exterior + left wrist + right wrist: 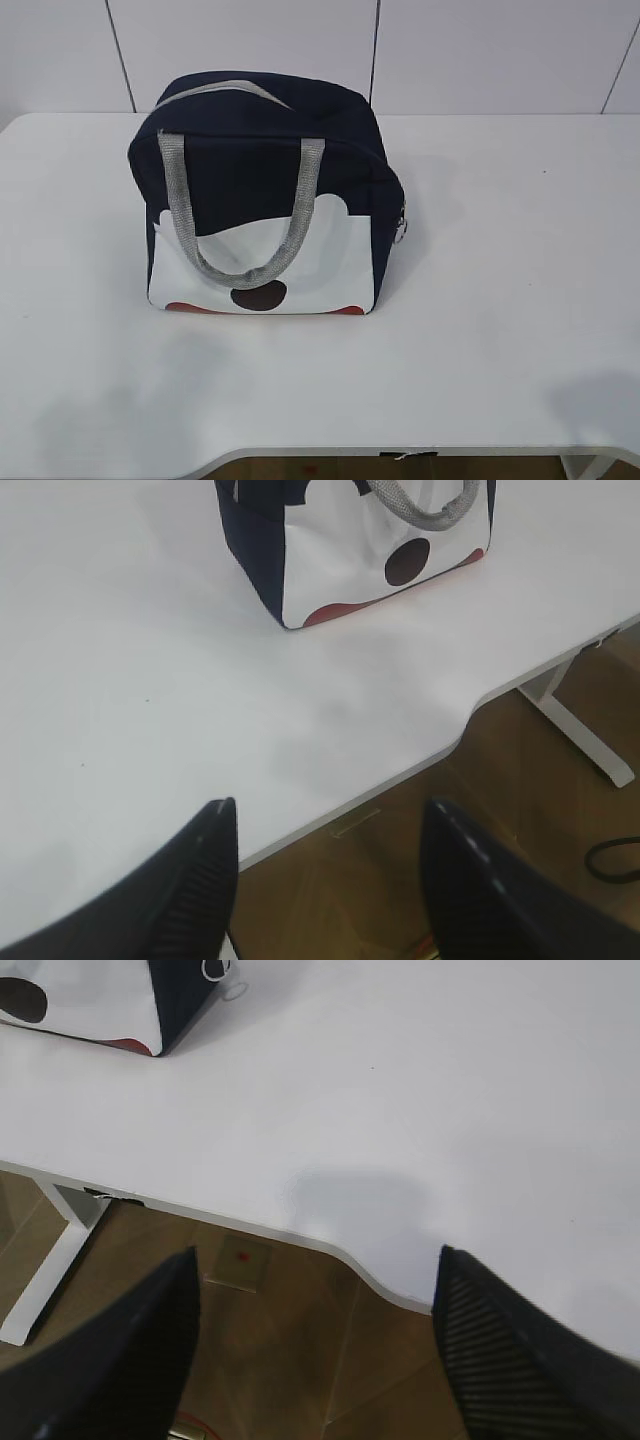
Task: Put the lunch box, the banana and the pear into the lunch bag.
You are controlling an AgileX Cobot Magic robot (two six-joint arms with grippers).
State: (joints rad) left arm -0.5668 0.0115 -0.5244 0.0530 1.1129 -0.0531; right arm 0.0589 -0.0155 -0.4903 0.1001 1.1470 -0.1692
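The navy lunch bag (pixel 265 190) stands upright on the white table (pixel 500 330), zipped shut along its top, its grey handle hanging over the white front panel. The left wrist view catches its lower front (pixel 350 560); the right wrist view shows one bottom corner (pixel 150 1005) and the ring pull (pixel 232 988). My left gripper (pixel 330 825) hovers open and empty over the table's front edge, well short of the bag. My right gripper (pixel 318 1280) is open and empty too, above the front edge to the bag's right. The lunch box, banana and pear are out of view.
The table's front edge (pixel 420 770) has a curved cutout, with wooden floor (pixel 300 1360) below. A white table leg (pixel 575 725) stands under the edge. A black cable (pixel 615 860) lies on the floor. Neither arm appears in the exterior view.
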